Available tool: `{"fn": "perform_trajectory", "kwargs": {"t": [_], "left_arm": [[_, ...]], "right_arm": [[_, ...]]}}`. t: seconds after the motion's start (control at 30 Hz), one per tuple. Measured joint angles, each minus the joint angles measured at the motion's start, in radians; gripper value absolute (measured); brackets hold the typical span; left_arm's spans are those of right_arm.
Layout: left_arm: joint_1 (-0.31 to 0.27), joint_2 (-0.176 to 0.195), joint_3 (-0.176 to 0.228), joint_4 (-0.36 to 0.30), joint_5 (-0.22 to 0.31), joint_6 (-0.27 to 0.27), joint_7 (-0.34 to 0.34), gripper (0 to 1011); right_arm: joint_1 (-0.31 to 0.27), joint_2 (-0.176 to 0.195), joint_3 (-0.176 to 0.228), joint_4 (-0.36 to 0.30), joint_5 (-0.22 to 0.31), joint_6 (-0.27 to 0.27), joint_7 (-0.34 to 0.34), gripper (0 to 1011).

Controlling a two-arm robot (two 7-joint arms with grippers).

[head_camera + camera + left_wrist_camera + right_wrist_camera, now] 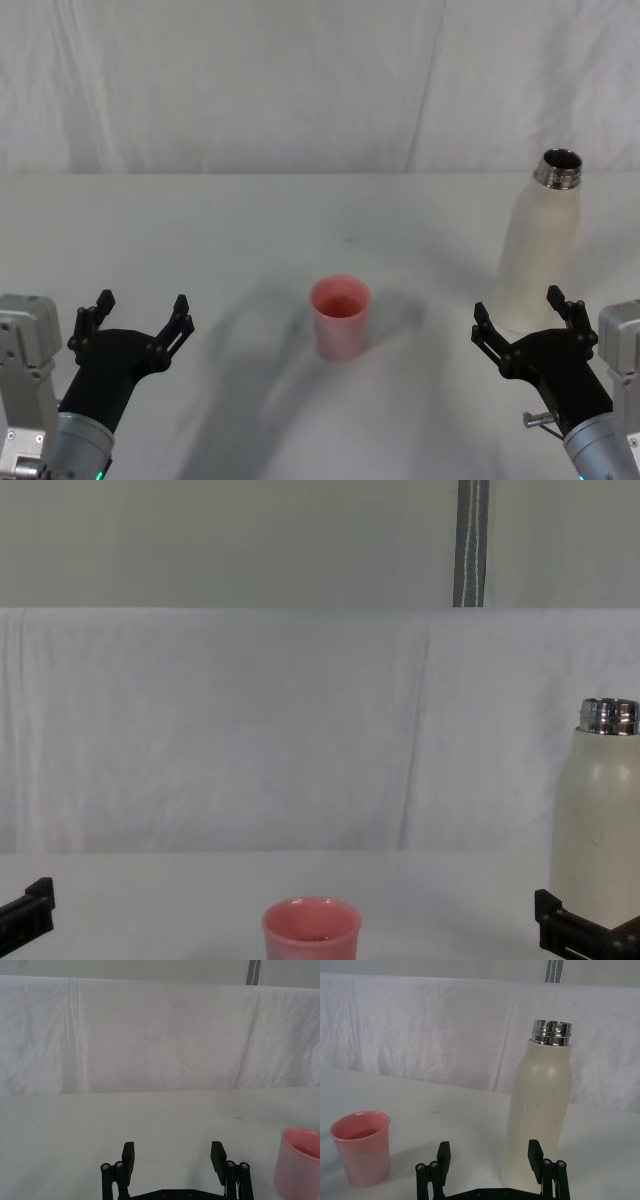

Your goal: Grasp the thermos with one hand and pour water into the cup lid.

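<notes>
The thermos (540,245) is a tall cream-white bottle with an uncapped steel neck, standing upright at the table's right. The cup lid (340,316), a small pink cup, stands upright mid-table, well left of the bottle. My right gripper (518,305) is open just in front of the thermos base, not touching it. In the right wrist view the thermos (540,1105) rises just beyond the right gripper (489,1152), toward one finger's side, and the cup lid (362,1147) is off to the side. My left gripper (142,305) is open over bare table, left of the cup lid (300,1162).
The table top is white, and a white cloth backdrop (250,730) hangs along its far edge. A grey pole (470,540) stands behind the backdrop. Bare table lies between the cup lid and each gripper.
</notes>
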Motion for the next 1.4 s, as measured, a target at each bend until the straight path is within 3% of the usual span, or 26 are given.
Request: {"fn": "perform_trajectory", "kwargs": {"t": [1.4], "left_arm": [[0.0,0.0,0.0,0.0,0.0,0.0,0.0,1001]], "right_arm": [[0.0,0.0,0.0,0.0,0.0,0.0,0.0,1002]]}}
